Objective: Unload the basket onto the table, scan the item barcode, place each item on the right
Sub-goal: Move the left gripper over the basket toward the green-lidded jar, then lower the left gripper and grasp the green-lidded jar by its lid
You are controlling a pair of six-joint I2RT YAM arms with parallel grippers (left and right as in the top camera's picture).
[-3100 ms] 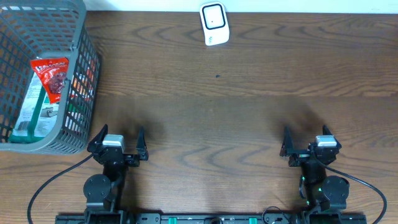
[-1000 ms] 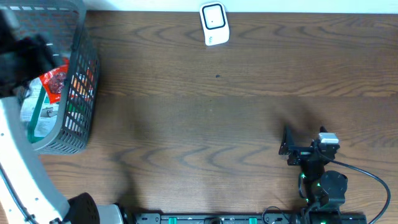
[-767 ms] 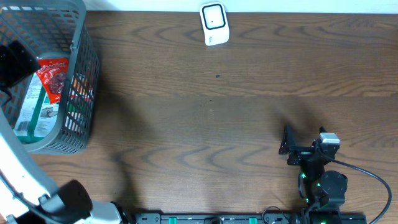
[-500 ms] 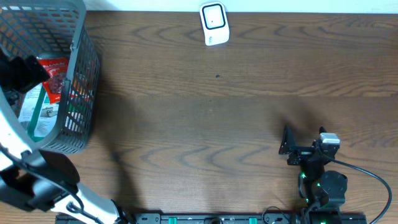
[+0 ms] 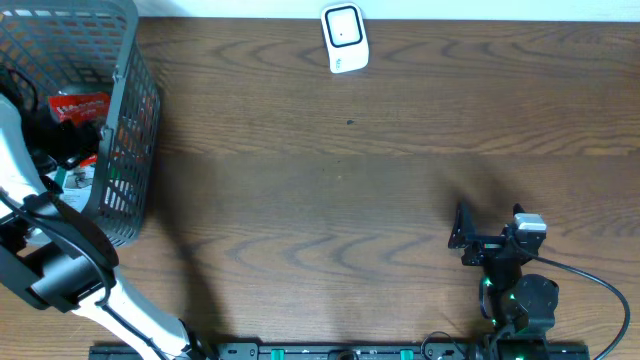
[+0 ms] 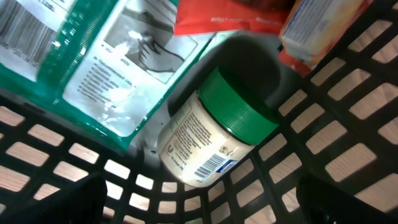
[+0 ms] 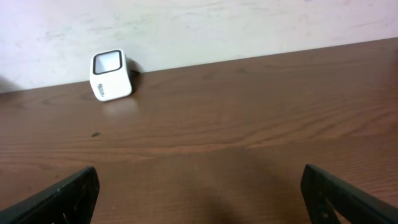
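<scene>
Left gripper moved from desk's near edge into basket at far-left corner, jaws wide above jar, right gripper likewise spread, scanner at far edge.

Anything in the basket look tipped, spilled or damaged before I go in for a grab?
Only the green-lidded jar: it lies on its side on the floor of the basket, beside the green-and-white packet, with its lid on. Nothing looks spilled or torn.

Mock shop checkout: a grocery-filled shopping basket and a barcode scanner on a table.
</scene>
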